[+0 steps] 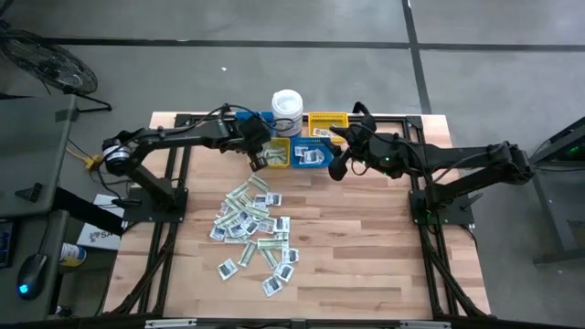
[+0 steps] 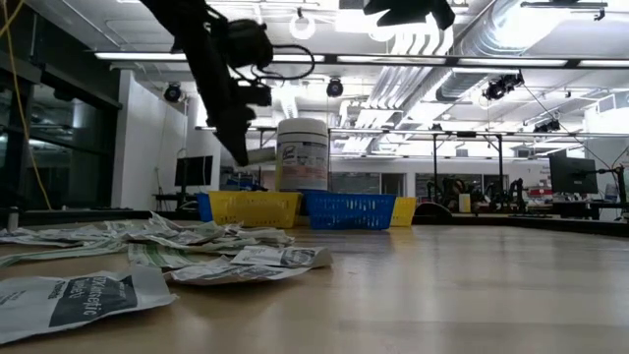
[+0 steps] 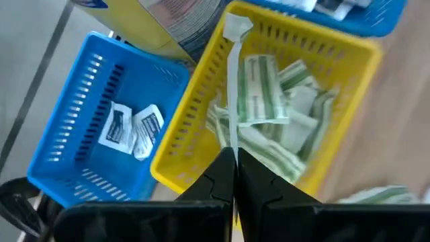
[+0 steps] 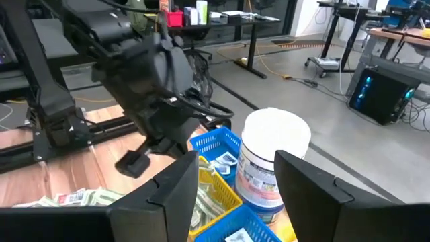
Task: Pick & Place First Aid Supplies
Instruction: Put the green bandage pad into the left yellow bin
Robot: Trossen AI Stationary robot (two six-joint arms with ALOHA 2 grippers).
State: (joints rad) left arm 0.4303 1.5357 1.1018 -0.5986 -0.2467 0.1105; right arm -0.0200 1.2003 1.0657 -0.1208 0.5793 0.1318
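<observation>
My left gripper (image 1: 257, 163) (image 3: 234, 158) is shut on one pale green-and-white strip packet (image 3: 232, 81), seen edge-on. It hovers over a yellow bin (image 3: 349, 47) that holds more green-and-white strips (image 3: 269, 101). Beside that bin, a blue bin (image 3: 74, 121) holds two white square packets (image 3: 131, 128). The loose pile of packets (image 1: 251, 224) (image 2: 187, 246) lies flat mid-table. My right gripper (image 1: 338, 169) (image 4: 236, 161) is open, raised near the bins and touching nothing. My left gripper pinches the green-and-white strip packet by one end (image 3: 232, 138) between its two shut fingers. The strip runs straight on past the fingertips, along the fingers. It is lifted clear above the yellow bin, its free end (image 3: 236, 28) over the bin's far rim.
A white lidded tub (image 1: 287, 105) (image 4: 272, 161) stands at the table's far edge behind the bins. Another blue bin (image 1: 306, 155) and a yellow bin (image 1: 326, 123) sit in front of the right gripper. Bare wood (image 1: 375, 247) lies right of and nearer than the pile.
</observation>
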